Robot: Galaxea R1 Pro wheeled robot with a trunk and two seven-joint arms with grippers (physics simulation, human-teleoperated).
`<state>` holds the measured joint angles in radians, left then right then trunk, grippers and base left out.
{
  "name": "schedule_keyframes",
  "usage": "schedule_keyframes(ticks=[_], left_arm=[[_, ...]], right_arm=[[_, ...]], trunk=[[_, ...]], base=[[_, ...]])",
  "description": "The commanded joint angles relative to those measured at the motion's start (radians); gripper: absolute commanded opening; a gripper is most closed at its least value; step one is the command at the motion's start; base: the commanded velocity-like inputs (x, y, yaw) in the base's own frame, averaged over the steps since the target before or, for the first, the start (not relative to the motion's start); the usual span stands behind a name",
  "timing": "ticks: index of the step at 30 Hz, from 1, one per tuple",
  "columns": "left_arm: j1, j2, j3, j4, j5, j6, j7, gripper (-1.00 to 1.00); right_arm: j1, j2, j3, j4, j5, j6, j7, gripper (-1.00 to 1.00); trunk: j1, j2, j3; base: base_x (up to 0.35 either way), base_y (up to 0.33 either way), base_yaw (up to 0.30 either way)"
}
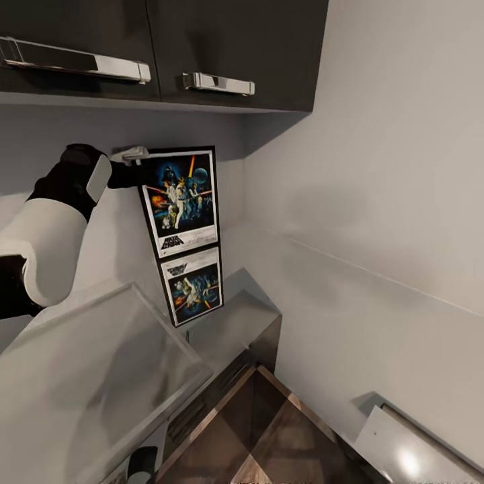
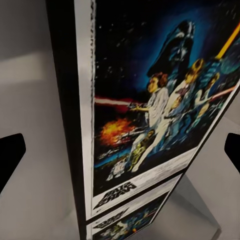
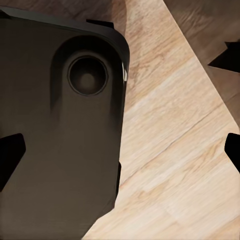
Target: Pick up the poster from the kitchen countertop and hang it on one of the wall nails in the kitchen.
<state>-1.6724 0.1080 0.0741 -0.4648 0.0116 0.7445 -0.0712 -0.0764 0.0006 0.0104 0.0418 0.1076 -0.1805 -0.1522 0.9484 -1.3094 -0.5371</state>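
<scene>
i've got the poster (image 1: pixel 181 202) upright against the light-grey wall (image 1: pixel 376 168), just under the dark upper cabinets (image 1: pixel 228 47), its lower edge meeting the pale reflective kitchen countertop (image 1: pixel 101 376), which mirrors it. thin black frame, white border, bright figures on dark blue, star wars lettering low down. my left gripper (image 1: pixel 134 156) sits at the poster's top left corner, but whether it's clenched on the frame i can't tell. in the left wrist view the poster (image 2: pixel 150 115) stands between the spread fingertips (image 2: pixel 10 155). right gripper (image 3: pixel 120 150) hangs released over wood floor (image 3: pixel 170 150), beside the robot's dark base (image 3: pixel 60 130).
</scene>
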Motion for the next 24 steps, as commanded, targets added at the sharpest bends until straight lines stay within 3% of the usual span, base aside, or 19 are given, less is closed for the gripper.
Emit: schedule_keyframes(ticks=[1,24], left_arm=[[-0.004,0.000,0.004,-0.001,0.001,0.004,-0.003,1.00],[-0.016,0.000,0.004,-0.052,0.002,0.001,-0.004,1.00]], right_arm=[[-0.002,0.002,0.000,0.004,0.011,-0.005,-0.006,1.00],[-0.002,0.004,0.000,0.004,0.011,-0.005,-0.006,1.00]], trunk=[[0.000,-0.001,-0.003],[0.000,-0.001,-0.038]], base=[[0.000,0.000,0.000],[0.000,0.000,0.000]])
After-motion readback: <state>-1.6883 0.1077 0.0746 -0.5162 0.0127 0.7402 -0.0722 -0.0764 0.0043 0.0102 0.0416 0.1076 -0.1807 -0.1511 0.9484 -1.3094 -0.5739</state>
